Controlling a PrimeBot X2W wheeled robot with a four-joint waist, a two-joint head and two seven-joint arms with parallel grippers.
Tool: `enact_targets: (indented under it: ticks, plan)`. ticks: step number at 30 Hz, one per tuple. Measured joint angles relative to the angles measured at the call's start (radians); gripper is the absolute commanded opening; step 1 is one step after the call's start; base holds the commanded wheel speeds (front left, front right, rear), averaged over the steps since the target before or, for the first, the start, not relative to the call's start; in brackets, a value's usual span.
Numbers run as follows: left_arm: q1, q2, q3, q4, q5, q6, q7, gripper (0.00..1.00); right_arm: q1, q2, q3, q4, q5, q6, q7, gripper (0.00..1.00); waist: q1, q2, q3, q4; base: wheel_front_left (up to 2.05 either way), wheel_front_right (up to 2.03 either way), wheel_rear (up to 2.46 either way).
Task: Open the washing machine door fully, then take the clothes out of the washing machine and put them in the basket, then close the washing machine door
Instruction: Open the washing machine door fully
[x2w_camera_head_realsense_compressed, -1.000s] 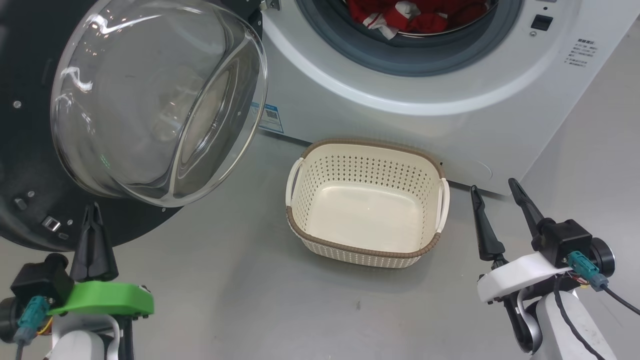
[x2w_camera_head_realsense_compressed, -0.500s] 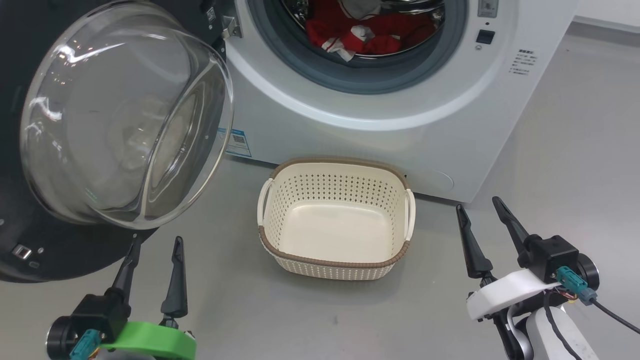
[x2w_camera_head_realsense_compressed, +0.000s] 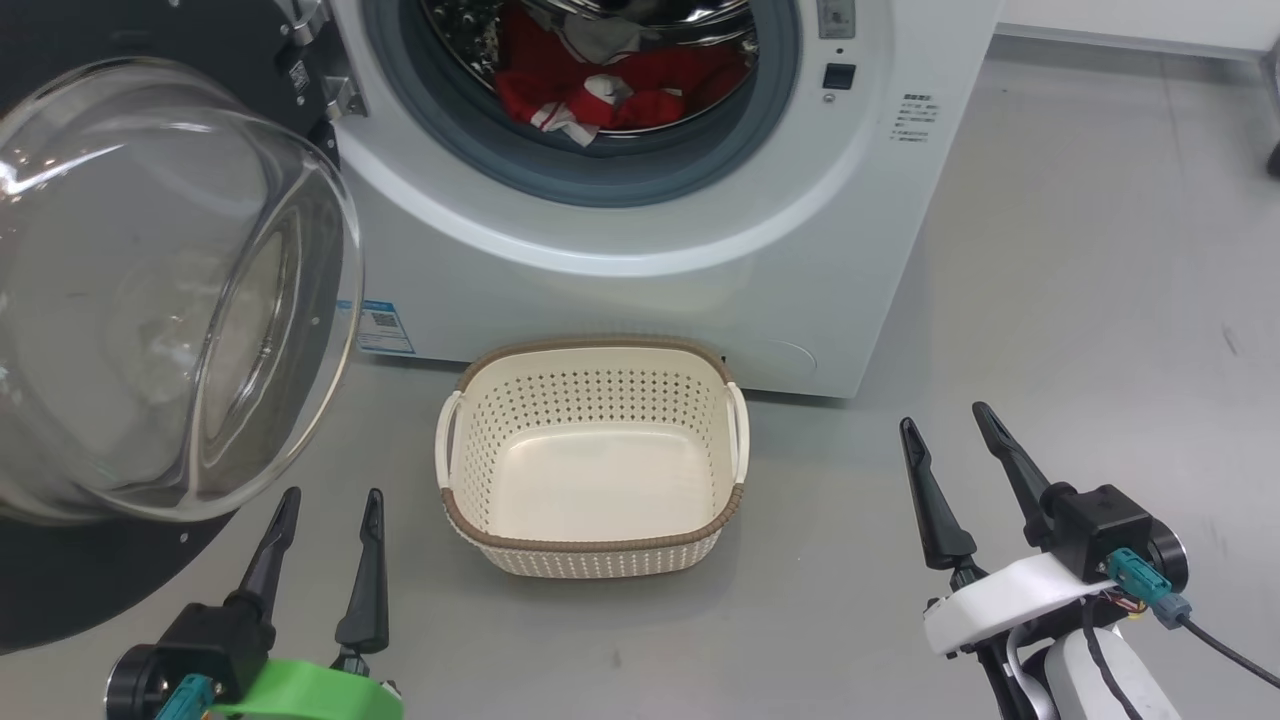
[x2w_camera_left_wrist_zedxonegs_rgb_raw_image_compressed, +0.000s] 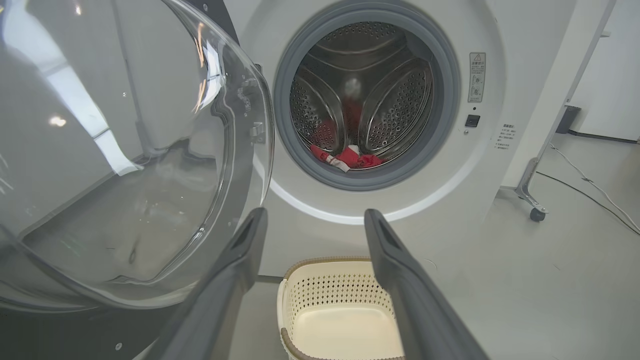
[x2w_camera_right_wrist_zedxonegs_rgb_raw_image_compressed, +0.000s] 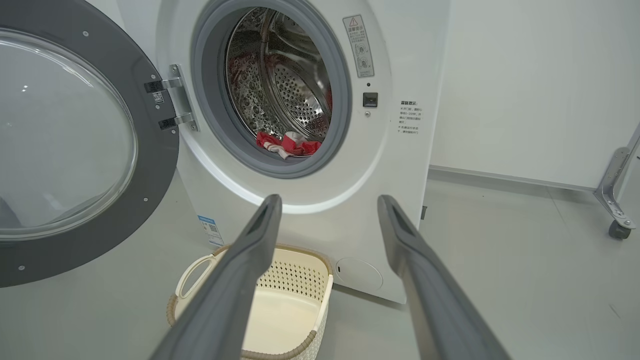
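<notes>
We see the washing machine door (x2w_camera_head_realsense_compressed: 90, 580) swung wide open on our left, its black frame turned toward us and its glass bowl (x2w_camera_head_realsense_compressed: 150, 300) bulging out toward the head camera. The washing machine (x2w_camera_head_realsense_compressed: 640, 290) stands ahead on the grey floor (x2w_camera_head_realsense_compressed: 1050, 300), its round mouth uncovered, with the grey rubber ring (x2w_camera_head_realsense_compressed: 590, 190) framing the steel drum (x2w_camera_left_wrist_zedxonegs_rgb_raw_image_compressed: 365, 85). The clothes (x2w_camera_head_realsense_compressed: 600, 95), a red bundle with white trim, lie at the bottom front of the drum, just behind the ring's lower lip. The basket (x2w_camera_head_realsense_compressed: 600, 546) sits on the floor below the mouth, just in front of the machine's base, its cream bottom bare. Our left claw (x2w_camera_head_realsense_compressed: 332, 495) hovers at the lower left of the head view, fingers spread apart and gripping nothing, its tips just below the glass bowl and to the left of the basket. Our right claw (x2w_camera_head_realsense_compressed: 945, 417) hangs at the lower right, likewise spread wide with nothing between its fingers, well to the right of the basket and apart from the machine. In the left wrist view the two fingers point at the machine's white front beneath the mouth, with the basket low between them and the bowl close at the left. In the right wrist view we see the door's hinges (x2w_camera_right_wrist_zedxonegs_rgb_raw_image_compressed: 172, 102) beside the mouth. A small blue sticker (x2w_camera_head_realsense_compressed: 378, 325) marks the machine's lower left corner.
</notes>
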Motion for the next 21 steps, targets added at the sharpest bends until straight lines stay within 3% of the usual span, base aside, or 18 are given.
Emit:
enact_targets:
  ticks: [12,21]
  plan:
    - [0.033,0.001,-0.002,-0.016,0.000,0.001,0.040,1.00,0.051,0.001,0.006,-0.030,0.044,-0.033,0.000,1.00,0.0000,0.0000,-0.022,-0.131,0.00,0.00,0.00]
    - [0.055,0.001,-0.003,-0.030,0.000,0.011,0.061,1.00,0.091,0.003,0.011,-0.037,0.052,-0.043,0.000,1.00,0.0000,0.0000,-0.042,-0.183,0.00,0.00,0.00]
